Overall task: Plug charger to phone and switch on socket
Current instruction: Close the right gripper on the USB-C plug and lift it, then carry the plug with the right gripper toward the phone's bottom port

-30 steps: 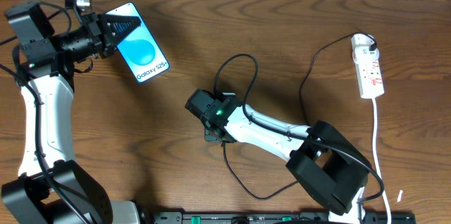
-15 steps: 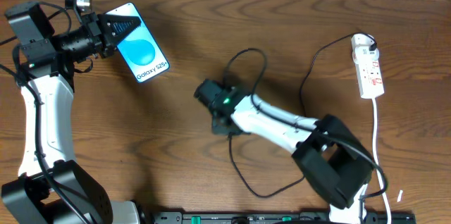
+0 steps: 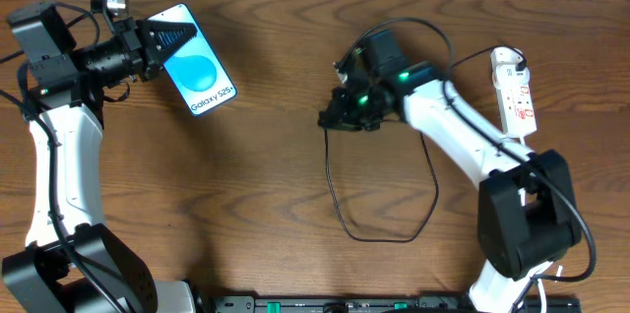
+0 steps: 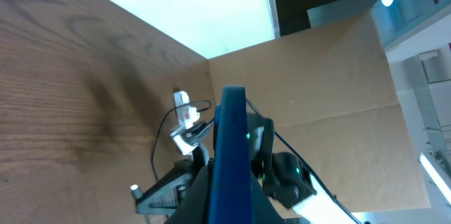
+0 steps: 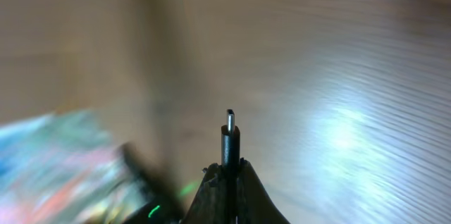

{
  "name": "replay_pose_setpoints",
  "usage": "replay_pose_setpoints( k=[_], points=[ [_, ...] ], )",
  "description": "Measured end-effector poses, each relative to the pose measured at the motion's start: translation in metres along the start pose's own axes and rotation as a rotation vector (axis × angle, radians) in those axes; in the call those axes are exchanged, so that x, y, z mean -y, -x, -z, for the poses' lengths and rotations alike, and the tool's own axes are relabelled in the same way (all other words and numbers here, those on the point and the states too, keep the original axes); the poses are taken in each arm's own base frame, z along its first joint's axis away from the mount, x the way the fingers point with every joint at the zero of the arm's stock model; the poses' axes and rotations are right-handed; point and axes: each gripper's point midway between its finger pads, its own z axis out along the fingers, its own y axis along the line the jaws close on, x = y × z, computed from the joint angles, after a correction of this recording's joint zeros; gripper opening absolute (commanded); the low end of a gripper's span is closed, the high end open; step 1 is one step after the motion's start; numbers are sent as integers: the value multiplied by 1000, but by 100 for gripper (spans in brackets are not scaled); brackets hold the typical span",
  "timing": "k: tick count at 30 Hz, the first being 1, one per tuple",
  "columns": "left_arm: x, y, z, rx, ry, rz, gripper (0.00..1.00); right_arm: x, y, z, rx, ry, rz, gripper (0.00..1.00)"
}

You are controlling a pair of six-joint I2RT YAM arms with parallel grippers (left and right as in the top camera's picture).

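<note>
Your left gripper (image 3: 160, 35) is clamped on the phone (image 3: 200, 72), gripping it at the upper-left short end. The blue screen faces up, its "Galaxy S25" text at the free end, which points down and to the right in the overhead view. In the left wrist view you see the phone (image 4: 232, 146) edge-on, rising as a thin blue blade from between the dark fingers (image 4: 194, 192). The phone is held well above the table.

Your right gripper (image 3: 326, 119) is well to the right of the phone and slightly lower in the overhead view, with its tips pointing back toward the phone. Its jaws are closed on the charger (image 3: 331, 175), just behind the plug. In the right wrist view the small plug tip (image 5: 230, 127) stands straight out from the pinched fingertips (image 5: 211, 189), with blurred wood grain beyond it. The plug is well apart from the phone, with bare table between them.

From that grip the black cable drops toward the near edge and sweeps round in a wide loop on the side away from the phone. It then climbs and passes under the right arm (image 3: 458, 131) to the socket.

The socket (image 3: 516, 94) lies farthest from the phone, beyond the right arm, with its long side running up and down. Its white cord (image 3: 526, 190) trails toward the near edge. The switch positions are too small for you to read.
</note>
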Motion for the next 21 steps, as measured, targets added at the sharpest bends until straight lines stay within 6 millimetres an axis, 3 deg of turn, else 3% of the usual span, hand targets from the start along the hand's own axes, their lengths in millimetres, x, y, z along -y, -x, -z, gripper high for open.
replay_pose_setpoints(
  k=[4, 7, 14, 21],
  points=[
    [0, 0, 0, 0, 0, 0, 7, -39, -6, 22, -41, 312, 229, 1],
    [0, 0, -1, -2, -1, -1, 7, -57, -13, 30, -45, 433, 364, 1],
    [5, -10, -16, -46, -16, -5, 7, -84, -27, 44, -29, 632, 573, 1],
    [12, -22, -41, -91, -22, -22, 7, -98, -34, 55, -12, 743, 657, 1]
  ],
)
